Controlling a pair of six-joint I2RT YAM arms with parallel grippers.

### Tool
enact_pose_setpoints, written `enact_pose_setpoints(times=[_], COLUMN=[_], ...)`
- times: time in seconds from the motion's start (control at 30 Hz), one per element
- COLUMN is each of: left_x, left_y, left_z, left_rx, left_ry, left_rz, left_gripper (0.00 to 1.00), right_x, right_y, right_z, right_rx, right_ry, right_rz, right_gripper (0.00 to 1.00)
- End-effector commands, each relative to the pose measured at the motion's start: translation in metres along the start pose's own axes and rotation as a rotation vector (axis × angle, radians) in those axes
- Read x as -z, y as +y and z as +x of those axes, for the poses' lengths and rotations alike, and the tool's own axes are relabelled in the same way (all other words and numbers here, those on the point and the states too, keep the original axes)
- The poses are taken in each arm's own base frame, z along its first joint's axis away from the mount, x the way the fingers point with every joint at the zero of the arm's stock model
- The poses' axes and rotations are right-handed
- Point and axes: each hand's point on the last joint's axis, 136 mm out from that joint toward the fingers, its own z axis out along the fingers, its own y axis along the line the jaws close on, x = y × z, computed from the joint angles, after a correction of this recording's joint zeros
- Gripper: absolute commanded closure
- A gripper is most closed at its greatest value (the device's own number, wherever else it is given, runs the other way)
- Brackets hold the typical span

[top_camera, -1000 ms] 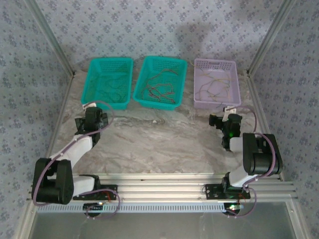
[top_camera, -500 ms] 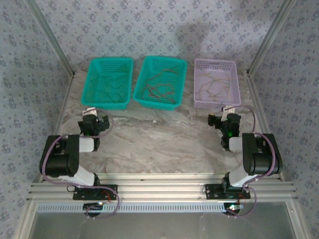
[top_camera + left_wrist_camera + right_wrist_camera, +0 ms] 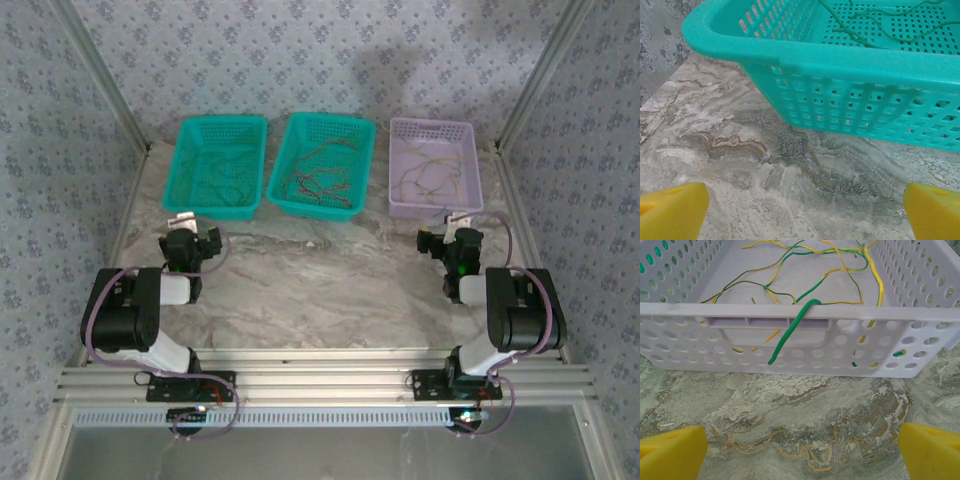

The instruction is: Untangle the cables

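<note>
Snagging worries me: my left gripper (image 3: pixel 802 212) and right gripper (image 3: pixel 800 452) hang spread and empty, the cables (image 3: pixel 790 332) lie tangled in the lilac basket (image 3: pixel 685 310), one green end over its rim, and a pull could drag the basket.

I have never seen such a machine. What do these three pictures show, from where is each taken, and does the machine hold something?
These are two robot arms bolted at the near edge of a marble table. The wide picture is from a camera above and behind them; the other two are from wrist cameras, with yellow fingers at the bottom corners. Farther back stand a left teal basket, a middle teal basket and a lavender basket, holding thin cables. One green cable hangs over the lavender basket's near wall. The left tool and right tool are open and hold nothing.
</note>
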Motion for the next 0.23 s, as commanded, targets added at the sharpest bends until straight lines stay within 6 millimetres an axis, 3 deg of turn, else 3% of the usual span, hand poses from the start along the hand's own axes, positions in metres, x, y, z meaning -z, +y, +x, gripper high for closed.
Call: enact_pose_setpoints(times=[0.0, 0.2], left_x=[-0.0001, 0.0002], left_y=[-0.0012, -0.0021], left_z=[-0.0177, -0.0182], left_rx=[0.006, 0.005], left_ry=[-0.055, -0.058], left_rz=[0.008, 0.011], left_gripper=[0.0, 0.0], right_x=[-0.0011, -0.0013], right_y=[-0.0008, -0.0005], right_z=[-0.014, -0.0145], right_rx=[0.022, 0.022], right_ry=[-0.035, -0.037], right_rz=[0.012, 0.011], right_gripper=[0.0, 0.0])
